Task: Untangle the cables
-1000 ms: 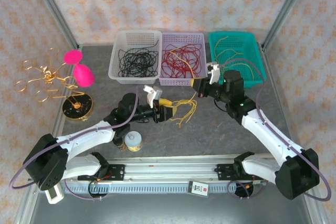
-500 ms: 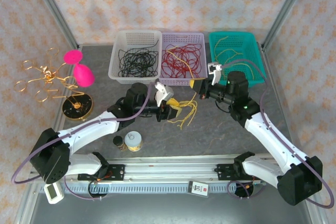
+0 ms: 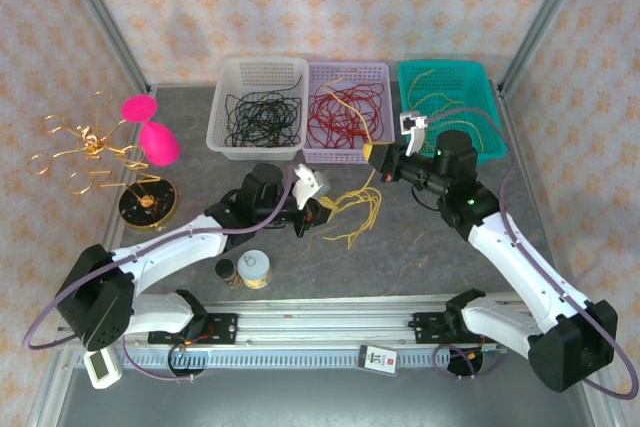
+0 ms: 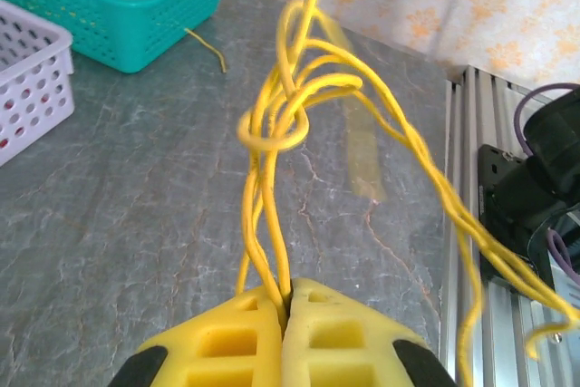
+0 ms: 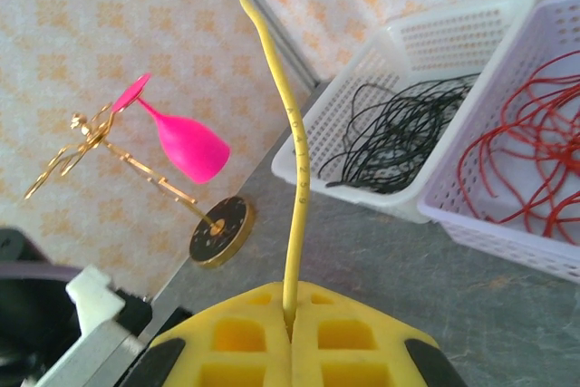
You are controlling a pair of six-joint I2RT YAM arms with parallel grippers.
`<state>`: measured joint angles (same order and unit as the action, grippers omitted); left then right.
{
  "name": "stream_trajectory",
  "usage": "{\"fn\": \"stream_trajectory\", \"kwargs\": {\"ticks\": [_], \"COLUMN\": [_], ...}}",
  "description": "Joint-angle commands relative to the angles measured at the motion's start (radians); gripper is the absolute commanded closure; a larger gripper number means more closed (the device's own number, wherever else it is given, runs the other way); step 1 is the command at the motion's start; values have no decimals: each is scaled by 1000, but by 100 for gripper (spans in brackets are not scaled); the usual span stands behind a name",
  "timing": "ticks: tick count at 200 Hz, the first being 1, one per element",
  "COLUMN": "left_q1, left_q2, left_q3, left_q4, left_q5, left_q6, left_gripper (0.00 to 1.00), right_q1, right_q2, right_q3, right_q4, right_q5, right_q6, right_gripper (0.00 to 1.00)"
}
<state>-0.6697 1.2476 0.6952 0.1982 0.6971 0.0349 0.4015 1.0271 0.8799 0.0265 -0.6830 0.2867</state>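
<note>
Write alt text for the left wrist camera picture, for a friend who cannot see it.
The yellow left claw, closed tight, pinches a bunch of yellow cables that rise from it into a loose knot. Behind them are a grey table and, at the top left, a teal basket.

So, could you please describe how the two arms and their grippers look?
The left arm and right arm have white shells, black joints and a lilac cable looping alongside. The left gripper and right gripper are yellow with square recesses.
</note>
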Motion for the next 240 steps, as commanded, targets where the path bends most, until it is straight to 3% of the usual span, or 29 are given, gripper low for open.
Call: {"fn": "stream_trajectory", "kwargs": {"ticks": [1,38,51,79,106,136,155,170,193,223,240], "left_q1": [-3,-3,-3,9,36,39,39,43,45,63,75], "left_q2": [-51,-76,-92,-134,-193,-226,-217,-222,-230,-205,-210], "left_q3": [-71,-189,-229,-279,-310,-302,-280,-267,-258,-293,-334], "left_q4": [132,303,331,298,259,255,223,169,115,59,76], "left_q5": [-57,-89,-163,-304,-373,-305,-350,-448,-478,-560,-588], "left_q6": [-81,-224,-276,-333,-371,-363,-373,-385,-390,-458,-508], "left_gripper": [100,100,100,100,100,100,100,100,100,100,100], "right_q1": [-3,-12,-18,-44,-92,-110,-109,-111,-116,-118,-119], "right_q2": [-53,-88,-113,-158,-145,-92,-65,-66,-72,-78,-86], "right_q3": [63,89,93,98,149,196,230,261,342,459,502], "right_q4": [34,32,3,6,-11,1,-21,-48,-91,-188,-204], "right_q5": [133,403,539,692,710,488,448,491,496,698,740], "right_q6": [39,125,158,132,75,70,64,31,-26,-123,-158], "right_gripper": [100,100,100,100,100,100,100,100,100,100,100]}}
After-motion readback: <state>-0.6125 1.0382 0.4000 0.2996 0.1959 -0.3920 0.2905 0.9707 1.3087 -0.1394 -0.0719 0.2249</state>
